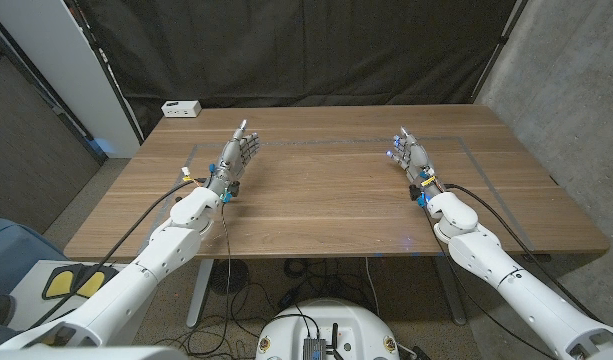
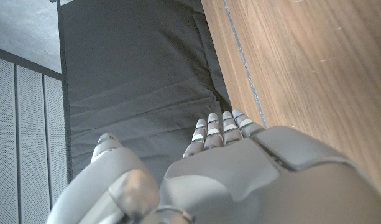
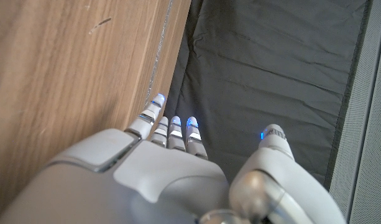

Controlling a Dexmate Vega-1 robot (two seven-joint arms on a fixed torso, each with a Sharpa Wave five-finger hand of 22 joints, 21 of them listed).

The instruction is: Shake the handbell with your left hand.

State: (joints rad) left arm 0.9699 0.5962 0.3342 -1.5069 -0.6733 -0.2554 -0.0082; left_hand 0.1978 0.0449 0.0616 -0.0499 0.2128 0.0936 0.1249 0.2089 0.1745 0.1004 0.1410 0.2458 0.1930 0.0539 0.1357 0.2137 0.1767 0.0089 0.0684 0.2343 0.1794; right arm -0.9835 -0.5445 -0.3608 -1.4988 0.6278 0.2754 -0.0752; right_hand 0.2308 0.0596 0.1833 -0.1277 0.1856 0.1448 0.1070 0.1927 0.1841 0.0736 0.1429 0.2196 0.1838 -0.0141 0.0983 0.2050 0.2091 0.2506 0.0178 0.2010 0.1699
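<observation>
Both the left hand (image 1: 236, 158) and right hand (image 1: 411, 158) hold nothing, fingers extended over the wooden table (image 1: 326, 200); a white box (image 1: 181, 109) (head view) sits at its far-left corner.

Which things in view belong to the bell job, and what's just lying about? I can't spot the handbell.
For the job: left hand, open, holding nothing. No handbell visible on the table.

Lying about: white box at the far left corner; right hand, open.

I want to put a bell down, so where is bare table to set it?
Bare wood lies between the left hand and the right hand, and along the table front edge. The white box takes the far left corner. Nowhere looks crowded.
</observation>
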